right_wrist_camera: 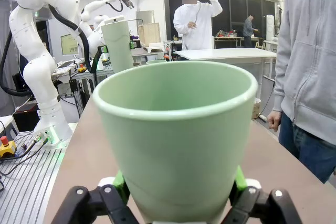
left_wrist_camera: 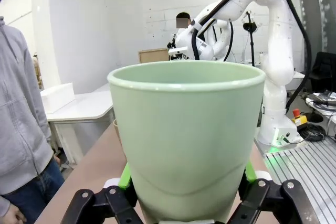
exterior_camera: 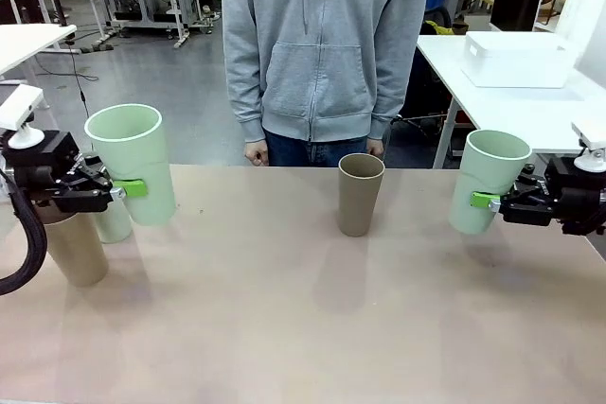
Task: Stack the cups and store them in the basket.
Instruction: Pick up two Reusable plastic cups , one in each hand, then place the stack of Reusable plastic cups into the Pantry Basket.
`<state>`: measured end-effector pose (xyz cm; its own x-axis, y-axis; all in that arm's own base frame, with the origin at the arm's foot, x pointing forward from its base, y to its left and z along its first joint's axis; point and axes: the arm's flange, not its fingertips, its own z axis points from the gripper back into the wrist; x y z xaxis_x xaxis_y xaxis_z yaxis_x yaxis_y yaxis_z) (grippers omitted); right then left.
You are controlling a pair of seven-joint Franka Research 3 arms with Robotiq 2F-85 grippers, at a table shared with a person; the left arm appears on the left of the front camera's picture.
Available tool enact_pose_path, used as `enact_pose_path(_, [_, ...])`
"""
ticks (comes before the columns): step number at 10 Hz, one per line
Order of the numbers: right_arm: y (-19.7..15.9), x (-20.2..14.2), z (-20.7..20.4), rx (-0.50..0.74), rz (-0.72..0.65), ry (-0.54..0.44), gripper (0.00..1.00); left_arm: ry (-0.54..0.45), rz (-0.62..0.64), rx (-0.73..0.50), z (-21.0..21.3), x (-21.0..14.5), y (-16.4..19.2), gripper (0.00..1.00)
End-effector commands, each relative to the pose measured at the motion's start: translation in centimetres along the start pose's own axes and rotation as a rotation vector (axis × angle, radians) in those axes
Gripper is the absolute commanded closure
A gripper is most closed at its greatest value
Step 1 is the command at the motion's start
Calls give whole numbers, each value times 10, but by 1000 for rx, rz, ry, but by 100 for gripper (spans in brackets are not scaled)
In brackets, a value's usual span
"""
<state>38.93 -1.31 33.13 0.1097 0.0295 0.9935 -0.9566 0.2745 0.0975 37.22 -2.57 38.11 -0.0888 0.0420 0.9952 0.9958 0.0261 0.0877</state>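
Left gripper (exterior_camera: 140,188) clamps a mint cup (exterior_camera: 128,144) between its pads; right gripper (exterior_camera: 483,199) likewise grips a second mint cup (exterior_camera: 492,169), both apparently off the table.

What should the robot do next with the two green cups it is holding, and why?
Probably move the right hand, shut on the right green cup, over the brown cup at mid-table and lower it in. The brown cup stands upright, open and alone; both held cups hang clear of the table, and the left hand with the left green cup looks farther from it.
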Motion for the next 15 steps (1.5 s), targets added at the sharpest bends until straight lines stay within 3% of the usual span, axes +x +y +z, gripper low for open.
enact_pose_path(1, [-1, 2, -2, -5, 7, -7, 14, -51, 19, 26, 0, 14, -9, 14])
enact_pose_path(2, [-1, 2, -2, -5, 7, -7, 14, 0, 0, 0, 0, 0, 0, 14])
enact_pose_path(15, [-1, 2, -2, -5, 7, -7, 14, 0, 0, 0, 0, 0, 0, 14])
